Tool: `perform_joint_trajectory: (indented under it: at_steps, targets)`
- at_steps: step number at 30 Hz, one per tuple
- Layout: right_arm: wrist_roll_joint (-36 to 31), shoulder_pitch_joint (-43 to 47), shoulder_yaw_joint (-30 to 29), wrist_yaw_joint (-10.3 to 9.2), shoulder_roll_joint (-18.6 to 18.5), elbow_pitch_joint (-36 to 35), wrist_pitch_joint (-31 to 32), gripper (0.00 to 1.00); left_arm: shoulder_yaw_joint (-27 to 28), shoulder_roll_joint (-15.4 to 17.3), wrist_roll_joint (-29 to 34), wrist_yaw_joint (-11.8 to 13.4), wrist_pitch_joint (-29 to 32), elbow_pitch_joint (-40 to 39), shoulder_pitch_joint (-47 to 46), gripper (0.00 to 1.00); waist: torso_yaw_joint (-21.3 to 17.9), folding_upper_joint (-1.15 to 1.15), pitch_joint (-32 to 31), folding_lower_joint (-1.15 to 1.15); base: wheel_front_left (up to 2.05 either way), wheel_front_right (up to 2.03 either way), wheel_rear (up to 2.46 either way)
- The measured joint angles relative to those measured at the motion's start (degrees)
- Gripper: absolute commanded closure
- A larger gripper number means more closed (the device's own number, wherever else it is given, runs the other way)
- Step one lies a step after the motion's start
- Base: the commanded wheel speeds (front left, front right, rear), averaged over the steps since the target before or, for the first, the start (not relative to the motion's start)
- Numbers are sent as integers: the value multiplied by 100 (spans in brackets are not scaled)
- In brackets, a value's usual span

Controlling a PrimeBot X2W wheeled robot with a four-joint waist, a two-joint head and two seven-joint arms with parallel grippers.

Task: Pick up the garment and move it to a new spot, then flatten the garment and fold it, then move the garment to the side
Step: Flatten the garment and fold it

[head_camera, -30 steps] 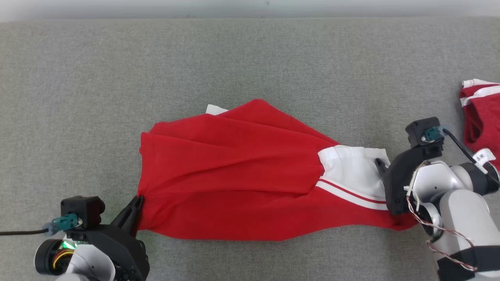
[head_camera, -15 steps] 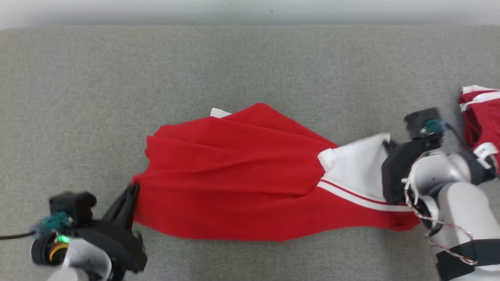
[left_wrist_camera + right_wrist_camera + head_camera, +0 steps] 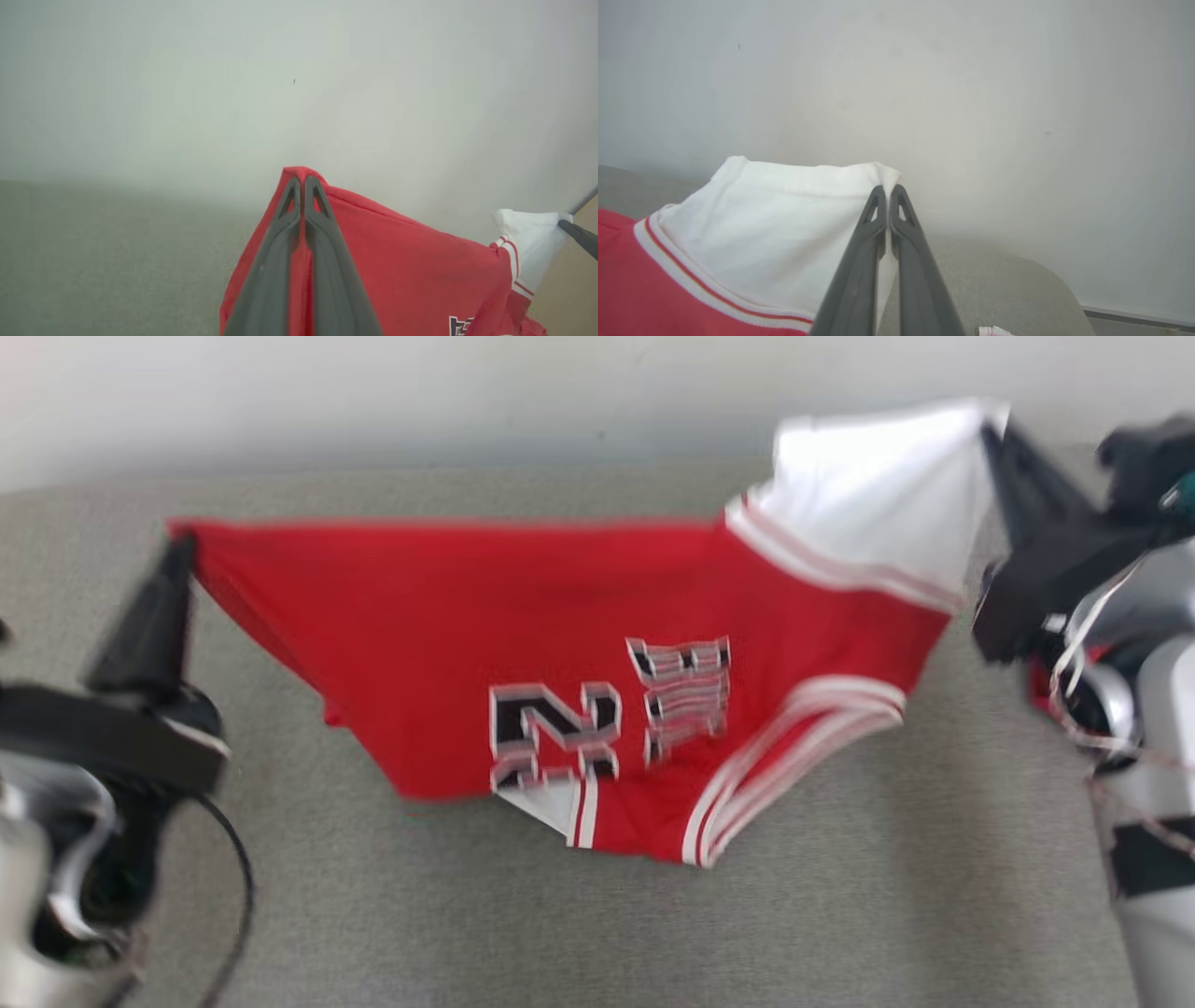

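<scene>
print: on the red garment (image 3: pixel 401 616) we see two black figures edged in white
first figure (image 3: pixel 553 728): we read it as a 2, though blurred
second figure (image 3: pixel 686 695): too smeared for us to read
cut-off black mark (image 3: pixel 460 325): left wrist view, bottom edge, unreadable

Long dark grey fingers (image 3: pixel 278 261) taper to slim tips, each with a small triangular cut-out. The forearms (image 3: pixel 1162 709) are glossy silver-white with black bands (image 3: pixel 1153 859). A black cable (image 3: pixel 245 877) loops beside the left one; thin red-and-white wires (image 3: pixel 1074 728) run along the right.
</scene>
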Motion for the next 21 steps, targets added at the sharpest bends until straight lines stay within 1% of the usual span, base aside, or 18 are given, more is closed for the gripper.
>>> perform_joint_trajectory:
  at_steps: [1, 5, 7, 10, 11, 14, 16, 18, 21]
  targets:
    - [0, 0, 0, 0, 0, 0, 0, 100, 0, 0, 0, 0, 0, 0, 0, 100, 0, 0, 0, 0, 0, 0, 0]
    - [-15, -533, 89, 0, -207, 134, -415, 100, 194, 126, -134, 12, 132, 31, -504, 100, -183, 0, -91, -1, 0, 0, 0]
    - [-116, -911, 316, 0, -330, 238, -619, 100, 400, 155, -287, 118, 221, 51, -932, 100, -326, 0, -76, -1, 0, 0, 0]
    - [-141, -1431, 489, 0, -389, 378, -844, 100, 555, 143, -487, 274, 382, 94, -1495, 100, -428, 0, 69, 0, 0, 0, 0]
    - [-118, -1622, 488, 0, -356, 501, -893, 100, 557, 133, -548, 308, 453, 140, -1703, 100, -462, 0, 138, 0, 0, 0, 0]
    - [-138, -2197, 675, 0, -322, 846, -1100, 100, 505, 199, -476, 356, 575, 280, -2354, 100, -562, 0, 403, 0, 0, 0, 0]
    - [-257, -2629, 786, 0, -291, 1095, -1298, 100, 426, 230, -289, 356, 586, 420, -2834, 100, -620, 0, 618, 0, 0, 0, 0]
    - [-408, -3067, 788, 0, -226, 1351, -1602, 100, 408, 246, -125, 341, 428, 638, -3306, 100, -662, 0, 860, 1, 0, 0, 0]
    - [-737, -3688, 625, 0, -38, 1707, -2132, 100, 436, 247, 172, 252, 8, 985, -3982, 100, -699, 0, 1233, 1, 0, 0, 0]
